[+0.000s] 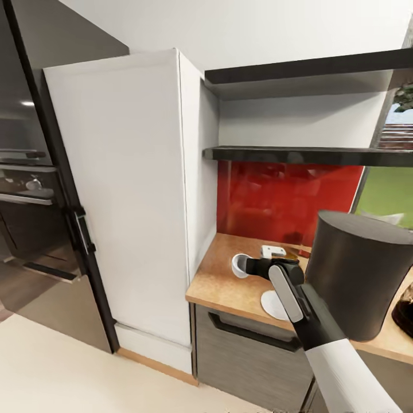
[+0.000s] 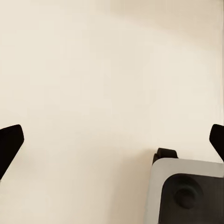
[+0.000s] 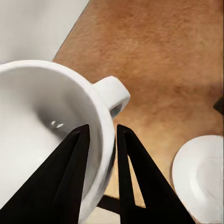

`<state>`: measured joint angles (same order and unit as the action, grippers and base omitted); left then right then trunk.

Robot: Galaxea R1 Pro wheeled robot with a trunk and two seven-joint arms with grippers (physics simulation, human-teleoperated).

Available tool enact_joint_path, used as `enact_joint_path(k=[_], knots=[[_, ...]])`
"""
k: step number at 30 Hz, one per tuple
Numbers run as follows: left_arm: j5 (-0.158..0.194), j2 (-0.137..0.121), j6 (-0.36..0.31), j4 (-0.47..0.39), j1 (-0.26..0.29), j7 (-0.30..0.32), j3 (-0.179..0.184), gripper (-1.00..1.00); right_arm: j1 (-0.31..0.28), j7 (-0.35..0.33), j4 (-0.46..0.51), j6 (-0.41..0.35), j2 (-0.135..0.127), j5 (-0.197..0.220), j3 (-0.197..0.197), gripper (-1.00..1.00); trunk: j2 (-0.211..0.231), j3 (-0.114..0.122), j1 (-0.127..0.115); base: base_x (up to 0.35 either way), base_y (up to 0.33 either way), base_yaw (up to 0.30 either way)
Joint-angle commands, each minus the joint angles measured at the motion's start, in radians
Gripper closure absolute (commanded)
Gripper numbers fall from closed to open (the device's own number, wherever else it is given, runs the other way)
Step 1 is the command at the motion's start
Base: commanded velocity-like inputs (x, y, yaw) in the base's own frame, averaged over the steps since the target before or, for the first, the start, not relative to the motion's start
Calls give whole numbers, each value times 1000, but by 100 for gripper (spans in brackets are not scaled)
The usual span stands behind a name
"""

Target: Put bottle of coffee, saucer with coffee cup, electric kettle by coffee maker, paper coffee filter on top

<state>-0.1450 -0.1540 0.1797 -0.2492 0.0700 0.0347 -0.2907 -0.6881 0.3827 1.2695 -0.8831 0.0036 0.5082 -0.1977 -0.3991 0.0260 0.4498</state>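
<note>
Pinching smooth white coffee cup rim: right hand; flat round saucer near.

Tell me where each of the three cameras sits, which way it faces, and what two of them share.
Head view: from the robot's head, down over the countertop corner, coffee maker and right arm, its gripper at the cup.
Left wrist view: on the left arm, facing pale floor; two dark fingertips at the edges, spread wide.
Right wrist view: on the right arm, along fingers clamping the cup's wall.
Head and right wrist views share cup, saucer and countertop.
</note>
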Motion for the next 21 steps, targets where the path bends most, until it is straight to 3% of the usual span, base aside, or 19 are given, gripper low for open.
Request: enact_joint_path(k=[1,6,12,21], knots=[[-10,0,4,0,0,4,-9,-100,-1,7,-4,-1,1,12,-1,100,-1,0,0,-133,77,-281],[-8,-4,3,-1,1,4,-10,-100,-1,6,-10,0,2,13,-2,100,-1,3,0,-169,190,-281],[-10,-1,1,-1,1,4,-10,-100,-1,5,-13,0,3,12,-2,100,-1,7,0,39,281,-281],[-8,-4,2,-1,1,2,-11,-100,-1,5,-51,0,4,13,-2,100,-1,11,0,14,51,-283]])
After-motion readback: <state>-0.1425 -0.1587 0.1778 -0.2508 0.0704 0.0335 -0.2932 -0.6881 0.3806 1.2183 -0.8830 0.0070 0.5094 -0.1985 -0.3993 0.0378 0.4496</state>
